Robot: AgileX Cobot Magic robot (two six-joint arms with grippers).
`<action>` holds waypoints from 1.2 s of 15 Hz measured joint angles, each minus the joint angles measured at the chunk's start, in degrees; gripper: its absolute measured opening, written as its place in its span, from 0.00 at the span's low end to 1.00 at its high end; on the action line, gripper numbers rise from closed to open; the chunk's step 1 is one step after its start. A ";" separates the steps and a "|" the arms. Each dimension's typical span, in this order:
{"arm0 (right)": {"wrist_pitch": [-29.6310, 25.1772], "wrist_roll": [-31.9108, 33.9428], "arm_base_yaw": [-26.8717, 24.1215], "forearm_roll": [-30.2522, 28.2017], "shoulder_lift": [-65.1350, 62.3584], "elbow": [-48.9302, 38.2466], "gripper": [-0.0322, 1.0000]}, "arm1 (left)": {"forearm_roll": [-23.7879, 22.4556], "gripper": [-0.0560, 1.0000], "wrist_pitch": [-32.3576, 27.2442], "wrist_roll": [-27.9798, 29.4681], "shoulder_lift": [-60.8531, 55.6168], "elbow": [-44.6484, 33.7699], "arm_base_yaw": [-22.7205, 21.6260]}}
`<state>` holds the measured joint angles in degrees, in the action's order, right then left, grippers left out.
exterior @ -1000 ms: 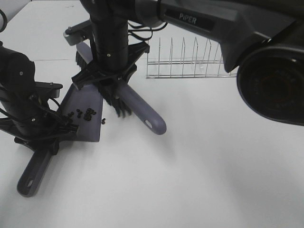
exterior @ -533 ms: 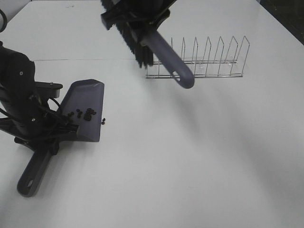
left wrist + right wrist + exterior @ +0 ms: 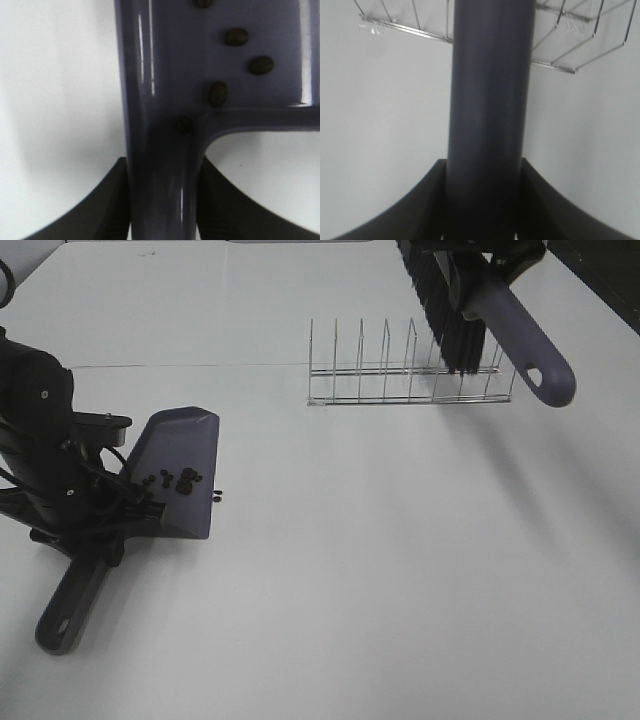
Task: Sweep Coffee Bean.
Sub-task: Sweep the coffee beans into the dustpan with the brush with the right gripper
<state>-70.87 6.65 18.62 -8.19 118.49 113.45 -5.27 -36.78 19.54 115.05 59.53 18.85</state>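
The brush (image 3: 520,335) has swung from mid-table toward the far right and now hangs raised over the wire rack (image 3: 410,375), bristles down. The right gripper (image 3: 482,172) is clamped on its handle, a finger (image 3: 427,200) pressed to each side. The left gripper (image 3: 162,170) is closed tight on the dustpan (image 3: 185,445) handle. The coffee beans (image 3: 176,480) lie in the pan just beyond its fingers (one bean sits at the pan's edge).

- dustpan (image 3: 178,445): glossy greyish purple.
- beans (image 3: 186,480): dark brown, near black.
- brush (image 3: 525,340): purple handle like the dustpan's, black bristles.
- rack (image 3: 400,375): bare silver wire.
- tabletop (image 3: 380,580): plain white.
- left hand (image 3: 162,172): black.
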 joint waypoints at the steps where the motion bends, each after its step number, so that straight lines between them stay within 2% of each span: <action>1: 0.00 0.00 0.00 1.55 -0.34 -2.41 0.34 | 0.00 0.39 0.00 0.00 0.00 0.00 0.00; 4: 0.06 0.52 4.47 6.36 0.92 -7.73 0.34 | 0.00 0.39 0.23 0.00 0.00 0.00 0.00; 7: 0.23 3.55 12.20 5.16 6.25 -8.37 0.34 | -0.11 0.39 0.34 0.00 0.00 0.00 0.00; 9: 0.17 5.56 14.90 4.24 9.85 -7.96 0.34 | -0.17 0.39 0.40 0.00 0.00 0.00 0.00; 13: 1.66 7.45 17.42 4.47 15.93 -2.75 0.34 | -0.17 0.39 0.46 0.00 0.00 0.00 0.00; 18: 0.23 6.19 22.98 7.51 20.80 5.50 0.34 | -0.17 0.39 0.46 0.00 0.00 0.00 0.00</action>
<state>-70.65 12.83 41.60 -0.69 139.29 118.95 -5.44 -36.33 19.54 115.05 59.53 18.85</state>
